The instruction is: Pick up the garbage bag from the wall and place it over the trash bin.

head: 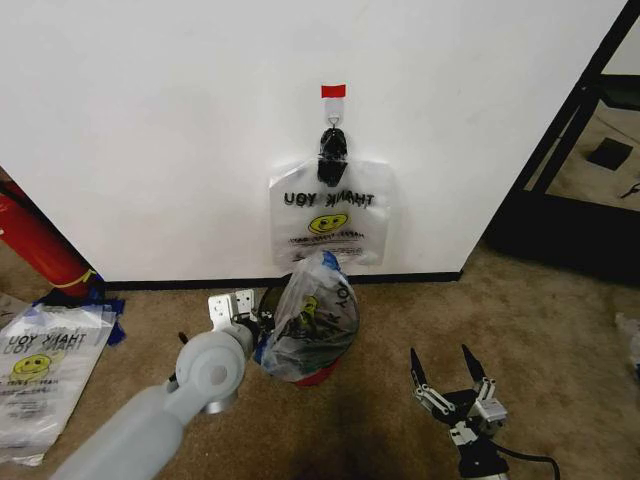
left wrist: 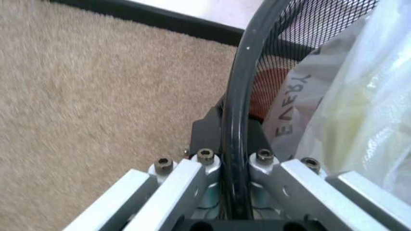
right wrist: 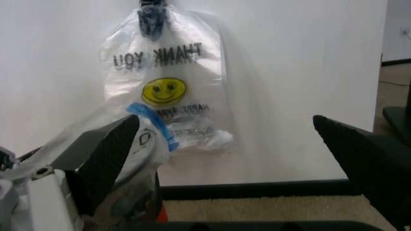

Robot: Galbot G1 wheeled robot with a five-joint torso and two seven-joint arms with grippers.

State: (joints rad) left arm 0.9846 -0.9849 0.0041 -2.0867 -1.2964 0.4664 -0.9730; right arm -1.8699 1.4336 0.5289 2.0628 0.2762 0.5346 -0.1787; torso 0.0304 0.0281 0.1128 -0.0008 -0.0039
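Note:
A garbage bag (head: 330, 215) with THANK YOU print and a yellow smiley hangs from the black hook (head: 333, 150) on the white wall (head: 150, 120), under a red tape strip. It also faces the right wrist camera as the garbage bag (right wrist: 163, 91). Below it stands the trash bin (head: 318, 372), with a second crumpled bag (head: 308, 320) draped over its top. My left gripper (head: 250, 320) is shut on the bin's black rim (left wrist: 234, 110), one finger on each side, at the bin's left side. My right gripper (head: 450, 375) hovers open to the right of the bin, nothing between its fingers (right wrist: 109, 154).
A red cylinder (head: 40, 245) leans at the far left by the wall. A further printed bag (head: 40, 370) lies flat on the carpet there. A black frame and doorway (head: 570, 150) open at the right. Bare carpet (head: 560, 330) lies right of the bin.

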